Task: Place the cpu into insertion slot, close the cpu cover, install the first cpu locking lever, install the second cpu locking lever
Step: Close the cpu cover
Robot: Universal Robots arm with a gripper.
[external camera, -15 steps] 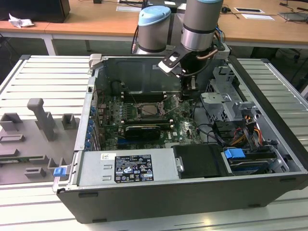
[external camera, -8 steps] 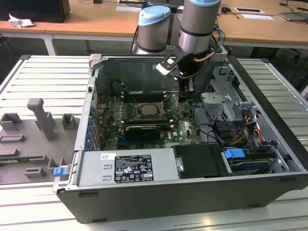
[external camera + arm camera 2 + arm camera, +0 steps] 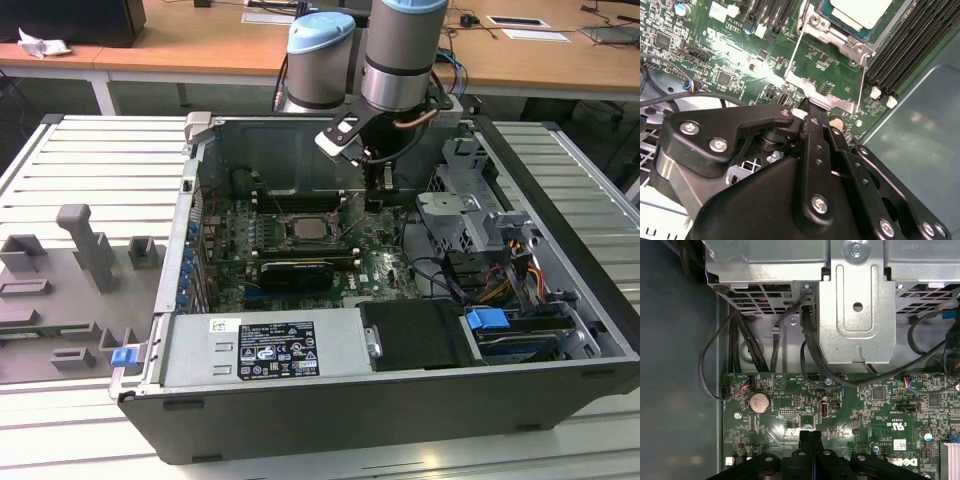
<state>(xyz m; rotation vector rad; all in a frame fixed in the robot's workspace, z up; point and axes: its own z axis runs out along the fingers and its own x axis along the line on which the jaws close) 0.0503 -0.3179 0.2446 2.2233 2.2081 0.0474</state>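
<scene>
Furthest to the exterior view's left, grey fixture blocks (image 3: 85, 245) stand on the slatted surface (image 3: 60, 150); next to them lies the open computer case (image 3: 330, 420), with a silver power box (image 3: 260, 345) along its near wall. Within it is the green board (image 3: 390, 265); near its middle the cpu (image 3: 311, 227) lies flat in the insertion slot (image 3: 837, 40), its pale top uncovered. The cpu cover (image 3: 827, 99) is swung open off the slot, towards the exterior view's right; green board shows through its square centre opening. My gripper (image 3: 812, 109) hangs low over the board just right of the slot, fingers drawn together with no gap showing between them in both wrist views; the tip meets the cover's free edge, though I cannot tell whether that thin edge is pinched or only touched. Further right in the exterior view stands the metal drive cage (image 3: 470, 200); black cables (image 3: 805, 350) run from under it onto the board, near a round coin cell (image 3: 759, 401).
</scene>
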